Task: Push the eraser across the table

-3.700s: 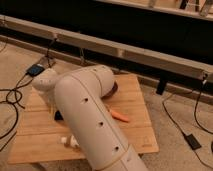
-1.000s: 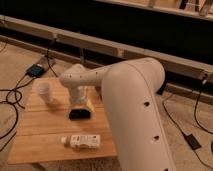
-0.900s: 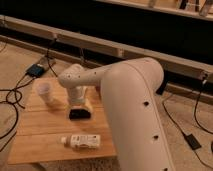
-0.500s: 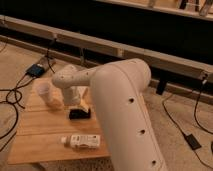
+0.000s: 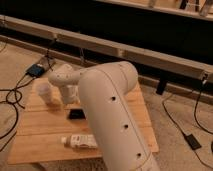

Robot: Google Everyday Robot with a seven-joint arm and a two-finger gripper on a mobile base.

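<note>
The eraser [image 5: 76, 114] is a small flat black block lying on the light wooden table [image 5: 35, 131], left of centre. My bulky white arm sweeps in from the lower right and bends down at the wrist. The gripper [image 5: 70, 101] hangs just behind the eraser, close above the table top. Whether it touches the eraser does not show. The arm hides the table's middle and right part.
A white bottle [image 5: 80, 142] lies on its side near the table's front edge. A pale cup [image 5: 44, 92] stands at the back left. Cables [image 5: 10, 97] and a small box [image 5: 36, 70] lie on the floor to the left; a dark wall runs behind.
The arm's wrist has shifted a little to the left over the last second. The eraser, bottle and cup stay about where they were.
</note>
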